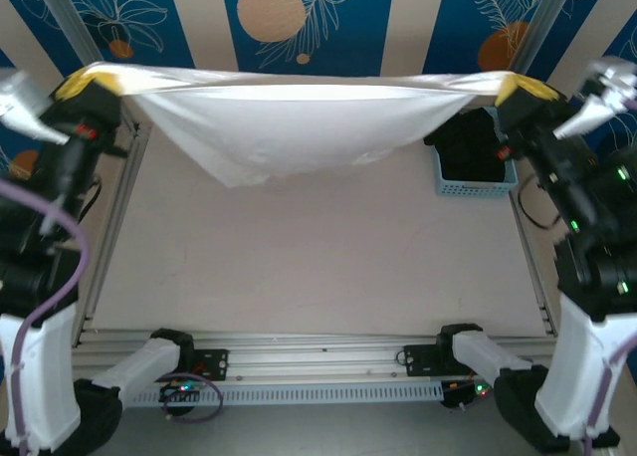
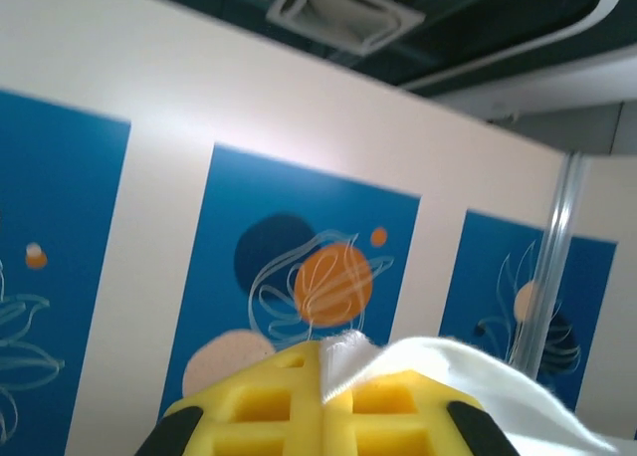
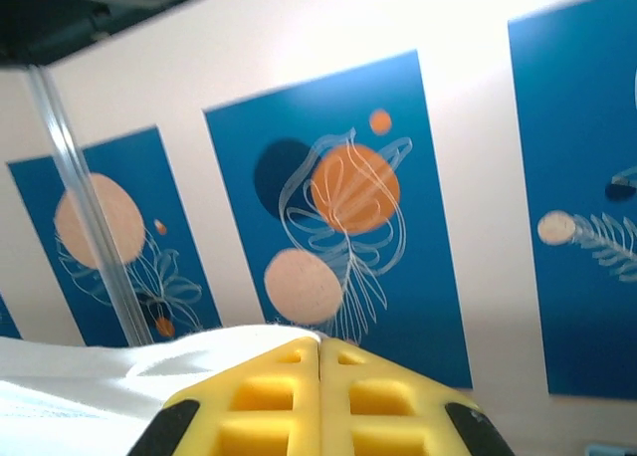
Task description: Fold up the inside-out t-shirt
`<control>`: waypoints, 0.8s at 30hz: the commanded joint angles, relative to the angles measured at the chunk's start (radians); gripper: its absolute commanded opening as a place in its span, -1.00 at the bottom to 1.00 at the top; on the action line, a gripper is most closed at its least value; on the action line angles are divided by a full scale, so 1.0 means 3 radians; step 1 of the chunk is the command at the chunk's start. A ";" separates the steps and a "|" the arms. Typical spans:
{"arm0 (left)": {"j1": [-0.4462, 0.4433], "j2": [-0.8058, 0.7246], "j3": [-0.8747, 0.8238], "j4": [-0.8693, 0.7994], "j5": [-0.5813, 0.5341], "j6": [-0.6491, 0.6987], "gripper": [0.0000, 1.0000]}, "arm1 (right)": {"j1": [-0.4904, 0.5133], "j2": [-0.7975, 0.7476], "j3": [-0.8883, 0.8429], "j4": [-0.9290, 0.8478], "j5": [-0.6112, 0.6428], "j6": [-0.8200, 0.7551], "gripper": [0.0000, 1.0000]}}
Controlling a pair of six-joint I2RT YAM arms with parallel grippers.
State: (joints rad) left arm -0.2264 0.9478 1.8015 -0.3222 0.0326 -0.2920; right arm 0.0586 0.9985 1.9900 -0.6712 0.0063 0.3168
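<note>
A: Where are we w/ the inside-out t-shirt [image 1: 299, 117]?

B: Early, we'd say. We've got it up in the air. The left gripper [image 1: 92, 86] has its pads pressed together on one top corner, and the right gripper [image 1: 523, 86] pinches the other. Cloth is stretched btwn them, body sagging below over the table [image 1: 318, 267].

A: Any folds?

B: None we can see. We reckon it needs laying flat, then folding. The blue basket [image 1: 476, 182] w/ the black garment [image 1: 468, 142] sits just below the right gripper, so we'd keep clear.
</note>
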 commanded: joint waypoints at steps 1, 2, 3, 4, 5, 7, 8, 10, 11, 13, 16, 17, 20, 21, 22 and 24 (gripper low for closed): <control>0.0041 0.0153 0.0033 -0.0138 -0.0161 0.0128 -1.00 | -0.0016 0.0025 -0.0021 -0.0103 0.0106 -0.0039 -1.00; 0.0042 0.0199 0.0060 -0.0171 -0.0178 0.0161 -1.00 | -0.0019 0.0038 -0.0010 -0.0100 0.0120 -0.0050 -1.00; 0.0042 0.0264 0.0072 -0.0185 -0.0190 0.0183 -1.00 | -0.0015 0.0076 0.0001 -0.0094 0.0127 -0.0055 -1.00; 0.0042 0.0339 0.0075 -0.0178 -0.0196 0.0198 -1.00 | -0.0016 0.0131 0.0022 -0.0085 0.0122 -0.0061 -1.00; 0.0044 0.0414 0.0075 -0.0166 -0.0196 0.0211 -1.00 | -0.0016 0.0190 0.0038 -0.0072 0.0124 -0.0070 -1.00; 0.0044 0.0612 0.0080 -0.0115 -0.0205 0.0230 -1.00 | -0.0016 0.0340 0.0055 0.0016 0.0142 -0.0092 -1.00; 0.0040 0.0697 0.0085 -0.0074 -0.0218 0.0250 -1.00 | -0.0016 0.0413 0.0057 0.0070 0.0151 -0.0101 -1.00; 0.0043 0.0957 0.0130 0.0021 -0.0288 0.0310 -1.00 | -0.0016 0.0646 0.0126 0.0158 0.0161 -0.0130 -1.00; 0.0044 0.1080 0.0190 0.0046 -0.0324 0.0348 -1.00 | -0.0016 0.0747 0.0167 0.0200 0.0152 -0.0136 -1.00; 0.0046 0.1397 0.0409 0.0044 -0.0387 0.0429 -1.00 | -0.0016 0.1011 0.0305 0.0284 0.0126 -0.0144 -1.00; 0.0078 0.1827 0.0856 -0.0010 -0.0436 0.0511 -1.00 | -0.0016 0.1398 0.0596 0.0366 0.0090 -0.0151 -1.00; 0.0093 0.1951 0.1011 -0.0024 -0.0427 0.0519 -1.00 | -0.0016 0.1507 0.0696 0.0385 0.0074 -0.0146 -1.00; 0.0165 0.2315 0.1605 -0.0152 -0.0372 0.0505 -1.00 | -0.0021 0.1946 0.1220 0.0311 0.0030 -0.0111 -1.00; 0.0184 0.2431 0.1845 -0.0218 -0.0355 0.0498 -1.00 | -0.0024 0.2110 0.1487 0.0225 0.0003 -0.0091 -1.00; 0.0199 0.2534 0.2073 -0.0295 -0.0332 0.0492 -1.00 | -0.0021 0.2270 0.1770 0.0126 -0.0026 -0.0073 -1.00; 0.0204 0.2659 0.2426 -0.0392 -0.0283 0.0487 -1.00 | -0.0019 0.2511 0.2237 -0.0022 -0.0114 -0.0015 -1.00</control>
State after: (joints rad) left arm -0.1844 1.7584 2.3749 -0.4522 -0.0540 -0.1642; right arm 0.0582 1.7264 2.5046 -0.6670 0.0063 0.2955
